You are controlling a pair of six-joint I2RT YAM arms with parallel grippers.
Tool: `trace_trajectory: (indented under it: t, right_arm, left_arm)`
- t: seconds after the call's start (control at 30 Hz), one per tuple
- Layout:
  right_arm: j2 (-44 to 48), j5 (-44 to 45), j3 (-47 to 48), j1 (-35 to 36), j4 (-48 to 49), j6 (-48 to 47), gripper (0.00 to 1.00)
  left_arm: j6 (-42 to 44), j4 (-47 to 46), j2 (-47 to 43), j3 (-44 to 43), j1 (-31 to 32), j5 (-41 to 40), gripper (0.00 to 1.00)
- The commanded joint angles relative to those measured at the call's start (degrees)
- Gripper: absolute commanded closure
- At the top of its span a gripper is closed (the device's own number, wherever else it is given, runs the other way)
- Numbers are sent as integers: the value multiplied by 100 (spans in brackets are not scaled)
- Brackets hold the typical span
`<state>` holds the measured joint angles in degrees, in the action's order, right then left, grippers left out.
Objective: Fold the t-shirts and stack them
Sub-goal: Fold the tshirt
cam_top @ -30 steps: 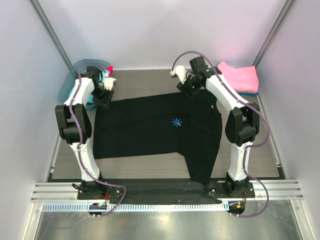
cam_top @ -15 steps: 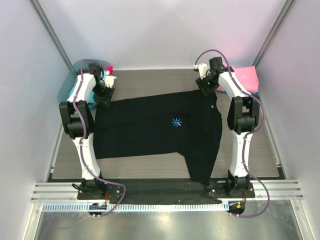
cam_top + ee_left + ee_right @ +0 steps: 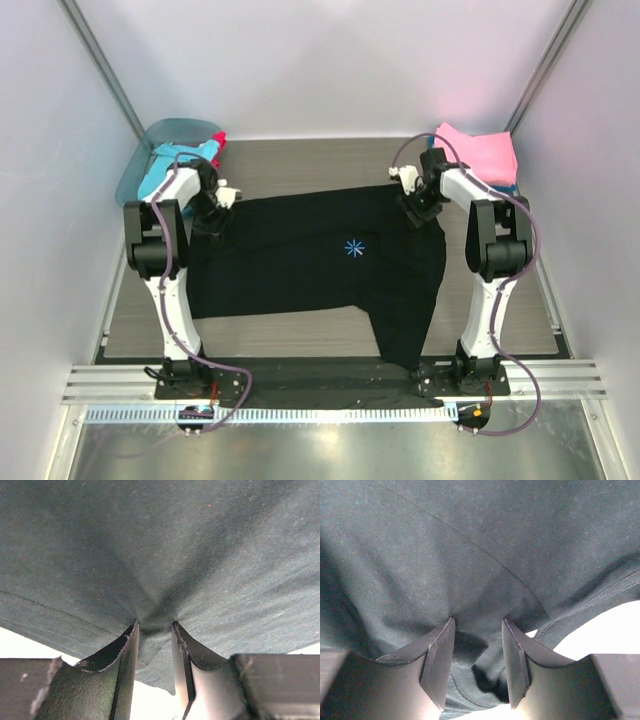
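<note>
A large black t-shirt [image 3: 310, 260] with a light-blue asterisk mark [image 3: 353, 247] lies spread flat on the table. My left gripper [image 3: 213, 212] is down on its far left corner. In the left wrist view the jaws are nearly closed and pinch a pucker of the black cloth [image 3: 155, 630]. My right gripper [image 3: 420, 210] is down on the far right edge. In the right wrist view its jaws are part open around a bunched fold with a hem of the black cloth [image 3: 477, 645]. A pink t-shirt [image 3: 480, 152] lies at the back right on a blue one [image 3: 500, 186].
A translucent teal tub [image 3: 150, 140] stands at the back left with turquoise cloth [image 3: 165, 172] and red cloth [image 3: 217, 141] in it. The black shirt's lower right part hangs over the table's near edge [image 3: 405, 350]. White walls enclose the table.
The right gripper has swung from the back middle to the right and come down onto the shirt's far right edge. The left gripper has dropped slightly nearer onto the far left corner.
</note>
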<state>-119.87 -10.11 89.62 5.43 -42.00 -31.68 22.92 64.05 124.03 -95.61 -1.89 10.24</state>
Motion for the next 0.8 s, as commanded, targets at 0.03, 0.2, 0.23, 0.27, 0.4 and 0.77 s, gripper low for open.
trace_trajectory:
  t: [0.03,0.2,0.23,0.27,0.4,0.77]
  right_arm:
    - [394,264,-760,-130,-195,-215,52]
    - [948,360,-1342,-174,-230,-356,52]
    - [1009,343,-1464,-174,-282,-356,52]
    - [1062,334,-1509,-165,-326,-348,52]
    - [1483,159,-1738,-165,-511,-321,52]
    - [1285,-53,441,-358,-713,127,50]
  left_arm:
    - [99,-244,-344,463,-4,-162,67]
    - [152,-420,-660,1132,4,-216,68]
    - [152,-429,-800,1263,4,-189,68]
    - [152,-429,-897,1386,4,-172,68]
    - [169,-491,-1310,1774,13,-145,68]
    - [-68,-209,-1110,-1158,31,-549,53]
